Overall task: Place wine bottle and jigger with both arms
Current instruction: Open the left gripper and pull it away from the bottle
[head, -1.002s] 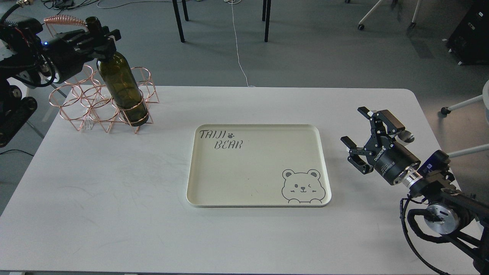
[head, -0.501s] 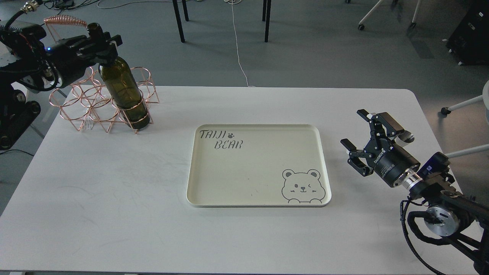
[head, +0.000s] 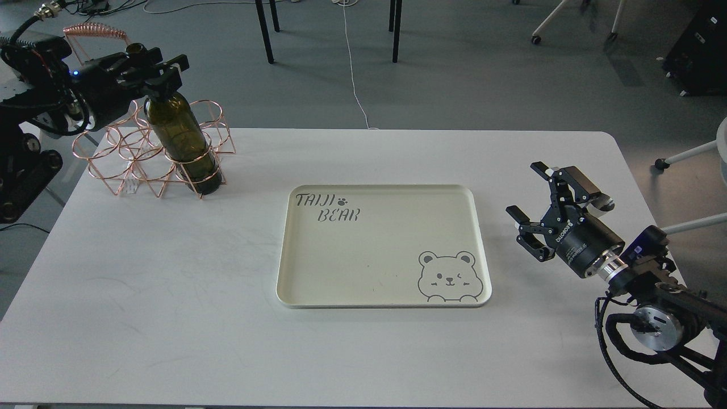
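The dark olive-green wine bottle (head: 180, 139) stands nearly upright in a ring of the copper wire rack (head: 122, 162) at the table's back left. My left gripper (head: 154, 69) is around the bottle's neck, just below its mouth, and is opening. My right gripper (head: 528, 190) is open and empty above the table's right side, right of the tray. Only a small shiny steel part of the jigger (head: 603, 201) shows, just behind that gripper's upper finger. Whether it rests on the table I cannot tell.
A cream tray (head: 295, 272) with a bear drawing and "TAIJI BEAR" lettering lies at the middle of the white table (head: 170, 318). Chair and table legs stand on the floor beyond the far edge.
The bottle has sunk lower in the rack ring, with my left gripper following it down. My right gripper has barely moved.
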### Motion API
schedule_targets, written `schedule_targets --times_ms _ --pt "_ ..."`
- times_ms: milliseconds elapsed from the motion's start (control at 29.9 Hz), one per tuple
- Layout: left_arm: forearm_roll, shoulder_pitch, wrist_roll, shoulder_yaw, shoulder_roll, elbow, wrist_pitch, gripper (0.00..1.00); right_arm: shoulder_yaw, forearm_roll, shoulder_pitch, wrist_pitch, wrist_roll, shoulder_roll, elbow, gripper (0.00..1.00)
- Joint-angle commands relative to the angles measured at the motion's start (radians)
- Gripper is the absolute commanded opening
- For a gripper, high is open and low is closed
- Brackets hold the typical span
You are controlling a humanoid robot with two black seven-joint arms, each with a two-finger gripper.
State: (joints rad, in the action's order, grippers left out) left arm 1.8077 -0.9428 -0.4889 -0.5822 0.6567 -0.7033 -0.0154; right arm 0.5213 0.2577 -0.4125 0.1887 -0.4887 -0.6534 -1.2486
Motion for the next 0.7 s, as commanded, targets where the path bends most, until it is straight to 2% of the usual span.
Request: schedule_targets --times_ms 0,234,668 --pt "-0.001 0.001 0.0 -0.001 0.011 -0.015 -0.001 0.97 -0.001 0.0 0.001 0.0 0.0 0.0 0.0 0.98" --pt "-0.01 0.001 0.0 -0.001 0.076 -0.088 -0.003 0.98 0.0 0.0 0.001 0.0 0.0 0.0 0.0 0.98" --pt "-0.089 0.027 0.0 -0.014 0.313 -0.298 -0.008 0.98 0.034 -0.002 0.001 -0.038 0.0 0.012 0.0 0.98"
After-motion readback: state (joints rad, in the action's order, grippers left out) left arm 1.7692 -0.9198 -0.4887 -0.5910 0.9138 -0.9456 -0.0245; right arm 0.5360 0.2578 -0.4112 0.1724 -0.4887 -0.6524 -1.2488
